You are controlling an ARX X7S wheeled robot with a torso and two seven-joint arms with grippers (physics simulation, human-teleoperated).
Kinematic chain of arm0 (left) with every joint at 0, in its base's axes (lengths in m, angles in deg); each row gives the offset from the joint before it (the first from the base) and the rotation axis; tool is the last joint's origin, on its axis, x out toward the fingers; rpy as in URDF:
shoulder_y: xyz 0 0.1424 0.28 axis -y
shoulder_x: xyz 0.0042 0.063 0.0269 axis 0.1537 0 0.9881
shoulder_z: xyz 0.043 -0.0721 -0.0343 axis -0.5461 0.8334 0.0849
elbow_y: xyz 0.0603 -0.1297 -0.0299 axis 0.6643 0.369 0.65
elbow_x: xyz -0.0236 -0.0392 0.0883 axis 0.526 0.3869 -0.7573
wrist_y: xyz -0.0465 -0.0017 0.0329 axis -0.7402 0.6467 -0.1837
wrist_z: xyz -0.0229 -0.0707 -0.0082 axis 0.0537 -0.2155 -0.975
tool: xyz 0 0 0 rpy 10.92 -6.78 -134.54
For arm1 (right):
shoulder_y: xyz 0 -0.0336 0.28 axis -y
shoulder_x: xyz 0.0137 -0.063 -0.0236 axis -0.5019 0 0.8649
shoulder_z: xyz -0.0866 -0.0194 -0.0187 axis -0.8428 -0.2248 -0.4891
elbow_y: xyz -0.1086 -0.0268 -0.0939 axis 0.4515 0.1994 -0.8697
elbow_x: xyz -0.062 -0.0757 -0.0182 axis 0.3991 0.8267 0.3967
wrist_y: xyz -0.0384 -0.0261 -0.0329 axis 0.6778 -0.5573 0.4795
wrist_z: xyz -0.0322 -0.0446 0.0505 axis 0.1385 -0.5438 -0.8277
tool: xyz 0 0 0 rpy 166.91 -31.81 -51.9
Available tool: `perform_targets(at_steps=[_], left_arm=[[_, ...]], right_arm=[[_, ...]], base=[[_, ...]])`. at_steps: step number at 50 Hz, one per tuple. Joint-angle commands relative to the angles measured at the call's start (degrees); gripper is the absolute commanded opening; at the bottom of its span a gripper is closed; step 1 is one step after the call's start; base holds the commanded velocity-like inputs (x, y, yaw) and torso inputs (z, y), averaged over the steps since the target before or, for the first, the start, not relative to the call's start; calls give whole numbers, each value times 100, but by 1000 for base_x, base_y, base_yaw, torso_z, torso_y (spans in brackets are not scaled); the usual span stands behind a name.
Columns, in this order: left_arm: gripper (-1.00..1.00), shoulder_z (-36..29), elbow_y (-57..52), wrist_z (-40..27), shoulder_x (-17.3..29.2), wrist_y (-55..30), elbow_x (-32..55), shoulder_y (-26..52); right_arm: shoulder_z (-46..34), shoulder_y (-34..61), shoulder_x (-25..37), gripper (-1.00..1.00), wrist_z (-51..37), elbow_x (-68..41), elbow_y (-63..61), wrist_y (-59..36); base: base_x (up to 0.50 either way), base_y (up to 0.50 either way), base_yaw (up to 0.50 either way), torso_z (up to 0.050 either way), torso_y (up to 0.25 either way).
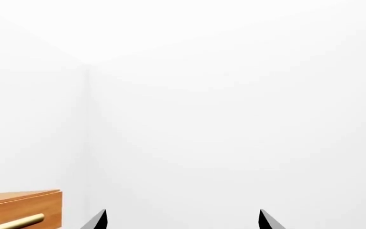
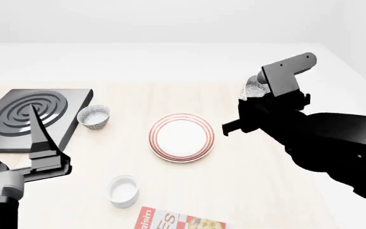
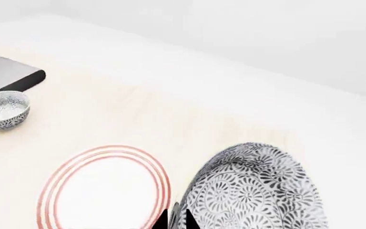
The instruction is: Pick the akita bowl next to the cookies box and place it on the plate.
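1. Head view is showing our right gripper (image 2: 254, 90) holding the akita bowl (image 2: 254, 87) up in the air, right of the plate (image 2: 181, 137) and a bit farther back.
2. We are seeing its fingers pinched on the bowl's rim in the right wrist view, with the plate beside the bowl there.
3. We are looking at a second speckled bowl (image 2: 94, 117) sitting next to the stove burner (image 2: 33, 117), left of the plate.
4. A white cup (image 2: 123, 190) is sitting near us, and the cookies box (image 2: 179, 221) is peeking in at the bottom edge.
5. Our left gripper (image 1: 183, 220) is pointing at a bare white wall, its fingers spread wide apart, holding nothing.
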Motion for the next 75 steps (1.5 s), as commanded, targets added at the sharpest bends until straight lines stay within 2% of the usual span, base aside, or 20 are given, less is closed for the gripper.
perform_targets(at_steps=[1, 4, 6, 9, 16, 17, 18, 20, 25, 29, 32, 37, 48, 53, 63, 75], left_arm=[[100, 40, -69, -32, 36, -40, 51, -7], [100, 21, -46, -37, 37, -28, 47, 0], [100, 91, -239, -78, 107, -427, 211, 209], [100, 53, -88, -64, 68, -136, 108, 56], [100, 3, -41, -74, 61, -39, 66, 0], [100, 7, -47, -78, 64, -49, 74, 8], [100, 42, -175, -101, 119, -342, 182, 174], [100, 18, -170, -107, 120, -350, 181, 180], [100, 26, -187, -117, 138, -360, 211, 182], [100, 40, -220, -143, 158, -432, 242, 218], [100, 30, -218, -155, 165, -427, 238, 208], [100, 46, -261, -179, 184, -467, 267, 207], [100, 18, -248, -209, 219, -466, 284, 232], [100, 8, -199, -211, 223, -398, 281, 218], [100, 5, -219, -253, 249, -435, 322, 249], [100, 56, -231, -280, 278, -387, 370, 196]], right_arm=[[-2242, 1558, -1043, -100, 1819, 3079, 1609, 1623], [-2630, 1805, -1431, -100, 2184, 3757, 2578, 2435], [-2780, 1929, -1682, -100, 2342, 4012, 3139, 2781], [-3028, 2036, -2026, -100, 2611, 4370, 3952, 3380], [-3409, 2357, -3050, -100, 3294, 5066, 6508, 5509], [-3680, 2392, -3135, -100, 3206, 5429, 6776, 5837], [-3538, 2349, -3313, -100, 3396, 5249, 7128, 6097], [-3721, 2340, -3634, -100, 3389, 5493, 7922, 6736], [-4236, 2260, -3673, -100, 3362, 5287, 7955, 6738], [-5002, 2313, -3673, -100, 2756, 5666, 8290, 7353], [-5003, 2370, -3673, -100, 2838, 5334, 8264, 7308], [-5315, 2350, -3673, -100, 2682, 5449, 8284, 7241], [-5465, 2189, -3674, -100, 2973, 5391, 8280, 7281], [-5454, 2101, -3674, -100, 3336, 5322, 8251, 7122], [-5345, 1999, -3673, -100, 4617, 4793, 8004, 6383], [-5205, 2075, -3671, -100, 5360, 4151, 7708, 5601]], base=[[0, 0, 0, 0, 0], [0, 0, 0, 0, 0], [0, 0, 0, 0, 0], [0, 0, 0, 0, 0], [0, 0, 0, 0, 0], [0, 0, 0, 0, 0], [0, 0, 0, 0, 0], [0, 0, 0, 0, 0], [0, 0, 0, 0, 0], [0, 0, 0, 0, 0], [0, 0, 0, 0, 3], [0, 0, 0, 0, 0], [0, 0, 0, 0, 0], [0, 0, 0, 0, 2], [0, 0, 0, 0, 0], [0, 0, 0, 0, 1]])
